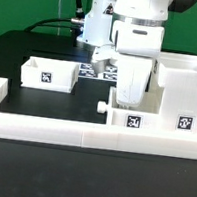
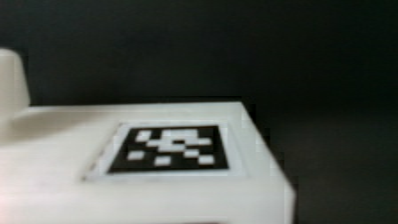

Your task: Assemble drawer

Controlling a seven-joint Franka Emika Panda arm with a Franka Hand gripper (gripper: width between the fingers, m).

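Across the black table (image 1: 60, 107), the tall white drawer frame (image 1: 179, 82) stands at the exterior view's right and serves as the landmark. A long white rail (image 1: 42, 129) runs in front of the frame and off toward the exterior view's left, turning back at its far end. The arm (image 1: 138, 11) comes down just left of the frame, its gripper (image 1: 128, 98) lowered onto a tagged drawer (image 1: 119, 119) that sits against the frame's left side, just behind the rail. Whether the fingers are clamped on that drawer or released cannot be told, since their tips are hidden in both views. A second, open-topped drawer (image 1: 34, 75) lies well left of the frame, apart from the arm. The marker board (image 1: 95, 72) lies flat behind and left of the frame. A small knob (image 1: 102, 106) juts from the tagged drawer, away from the frame. The wrist view, blurred, shows a white face (image 2: 178, 190) carrying a tag (image 2: 169, 148).
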